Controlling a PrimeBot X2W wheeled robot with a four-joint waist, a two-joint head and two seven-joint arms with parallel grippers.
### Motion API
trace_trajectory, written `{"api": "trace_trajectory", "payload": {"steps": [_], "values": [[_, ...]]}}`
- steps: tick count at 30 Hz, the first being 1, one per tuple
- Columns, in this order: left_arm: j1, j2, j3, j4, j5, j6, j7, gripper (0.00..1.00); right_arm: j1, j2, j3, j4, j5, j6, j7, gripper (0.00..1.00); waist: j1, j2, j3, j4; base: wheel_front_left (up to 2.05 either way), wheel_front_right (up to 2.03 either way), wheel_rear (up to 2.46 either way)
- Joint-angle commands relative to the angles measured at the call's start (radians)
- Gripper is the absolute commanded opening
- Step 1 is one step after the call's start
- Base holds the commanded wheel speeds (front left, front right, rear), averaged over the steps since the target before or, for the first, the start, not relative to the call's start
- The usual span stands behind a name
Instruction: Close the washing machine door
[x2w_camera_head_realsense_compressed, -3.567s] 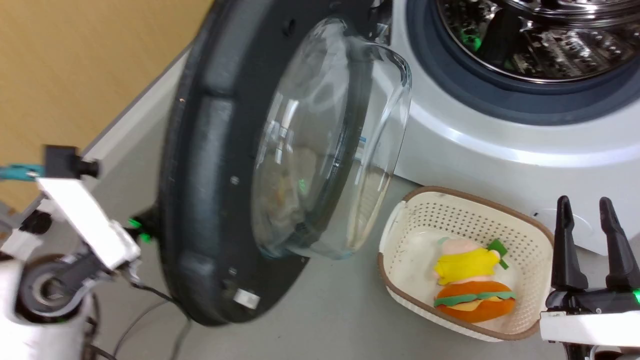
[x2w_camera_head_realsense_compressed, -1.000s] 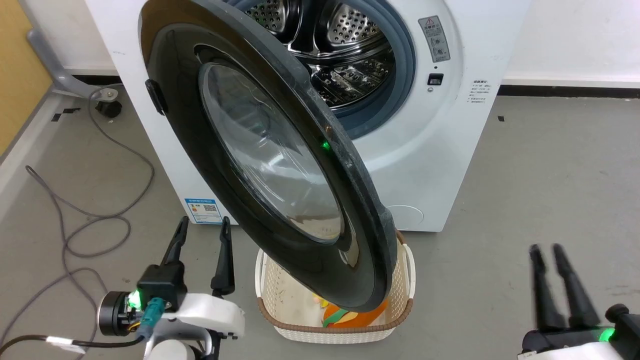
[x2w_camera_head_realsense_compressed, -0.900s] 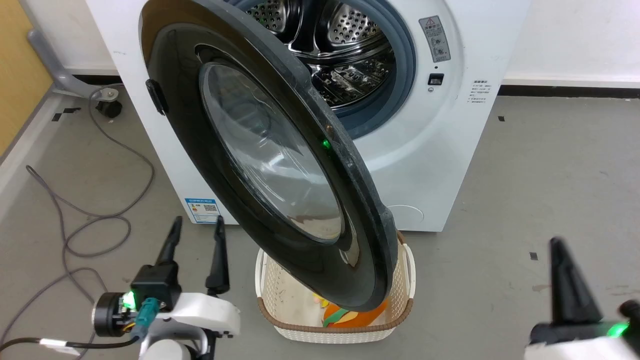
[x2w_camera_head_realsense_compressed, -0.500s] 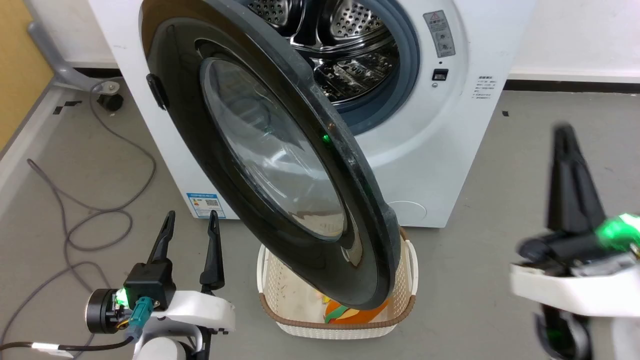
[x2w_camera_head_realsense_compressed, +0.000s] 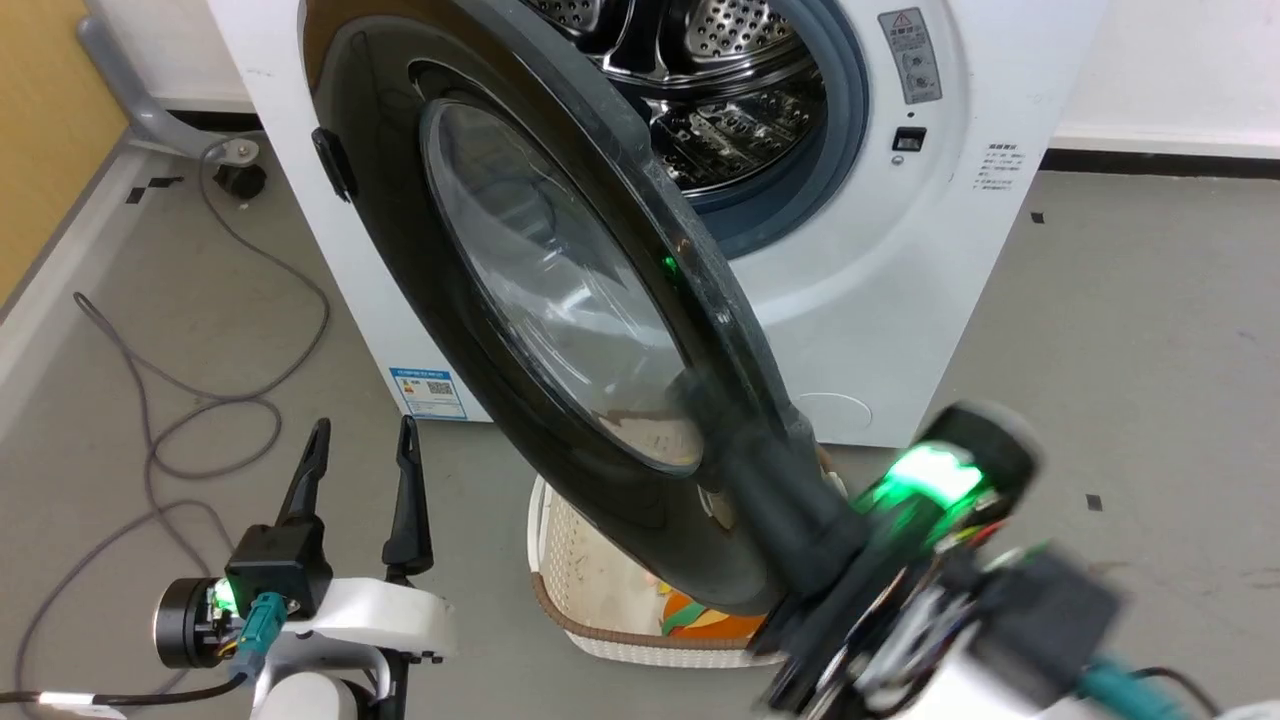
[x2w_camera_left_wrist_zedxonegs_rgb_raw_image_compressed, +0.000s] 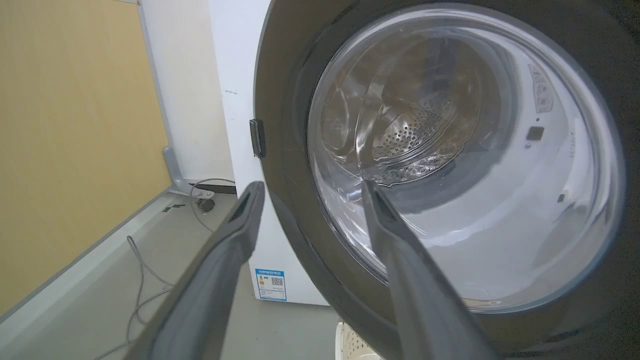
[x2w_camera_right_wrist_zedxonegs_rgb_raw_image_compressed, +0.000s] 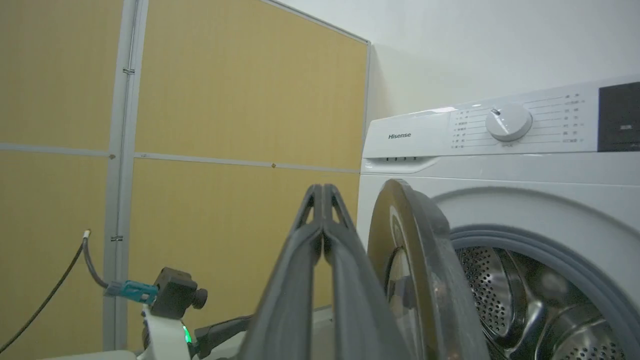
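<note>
Room: a yellow panel wall stands to the left of the washing machine, and a white wall stands behind it.
Floor: the grey floor spreads out in front of the washing machine and on both sides of it.
Washing machine: a white front-loader whose steel drum lies open to view inside a grey rubber ring.
Washing machine door: the washing machine door is partly open. It is hinged at the machine's left, and its free edge swings out in front of the opening.
Basket: a cream perforated basket sits on the floor just in front of the machine, below the door's lower edge.
Cable: a grey cable loops over the floor to the left of the machine.
Right fingers: the right fingers are pressed together and hold nothing. They sit just beside the door's outer face near its free edge. The head view is too blurred to tell whether they touch it.
Left fingers: the left fingers are spread wide and empty. They are low, to the left of the machine's front, pointing at the door and apart from it.
Toy: an orange and green soft toy lies in the basket, partly hidden by the door.
Sticker: a small blue sticker sits low on the machine's front, left of the door's lower edge.
</note>
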Motion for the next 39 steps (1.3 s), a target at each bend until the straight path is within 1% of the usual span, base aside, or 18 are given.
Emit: {"api": "trace_trajectory", "payload": {"steps": [1, 4, 8, 10, 12, 20, 27, 33, 39], "values": [[0.005, -0.005, 0.002, -0.005, 0.009, -0.003, -0.005, 1.0, -0.005, -0.014, 0.028, 0.013, -0.003, 0.001, -0.004, 0.0, 0.0, 0.0, 0.004, 0.003, 0.0, 0.0, 0.0], [0.0, -0.008, 0.007, -0.006, 0.013, -0.007, -0.005, 1.0, 0.016, -0.033, 0.092, 0.044, -0.003, 0.001, -0.004, 0.0, 0.0, 0.0, 0.015, 0.006, 0.0, 0.0, 0.0], [-0.008, -0.012, 0.013, -0.013, 0.013, -0.01, -0.005, 1.0, 0.033, -0.076, 0.155, 0.105, -0.044, 0.001, -0.004, 0.0, 0.0, 0.0, 0.032, 0.009, 0.0, 0.0, 0.0], [-0.011, -0.014, 0.015, -0.015, 0.013, -0.012, -0.005, 1.0, 0.046, -0.09, 0.162, 0.141, -0.06, 0.001, -0.004, 0.0, 0.0, 0.0, 0.041, 0.01, 0.0, 0.0, 0.0], [-0.014, -0.016, 0.016, -0.017, 0.012, -0.012, -0.005, 1.0, 0.061, -0.097, 0.147, 0.177, -0.066, 0.001, -0.004, 0.0, 0.0, 0.0, 0.051, 0.01, 0.0, 0.0, 0.0], [-0.027, -0.02, 0.016, -0.024, 0.014, -0.011, -0.005, 1.0, 0.076, -0.111, 0.024, 0.278, -0.078, 0.001, -0.004, 0.0, 0.0, 0.0, 0.085, 0.011, 0.0, 0.0, 0.0], [-0.046, -0.021, 0.007, -0.027, 0.01, -0.01, -0.005, 1.0, 0.055, -0.105, -0.116, 0.304, -0.088, 0.001, -0.004, 0.0, 0.0, 0.0, 0.116, 0.018, 0.0, 0.0, 0.0], [-0.075, -0.021, -0.007, -0.04, -0.002, -0.008, -0.005, 1.0, 0.0, -0.092, -0.262, 0.345, -0.103, 0.001, -0.004, 0.0, 0.0, 0.0, 0.162, 0.026, 0.0, 0.0, 0.0], [-0.103, -0.022, -0.021, -0.063, -0.012, 0.0, -0.005, 1.0, -0.101, -0.087, -0.355, 0.415, -0.132, 0.001, -0.004, 0.0, 0.0, 0.0, 0.227, 0.03, 0.0, 0.0, 0.0]]}}
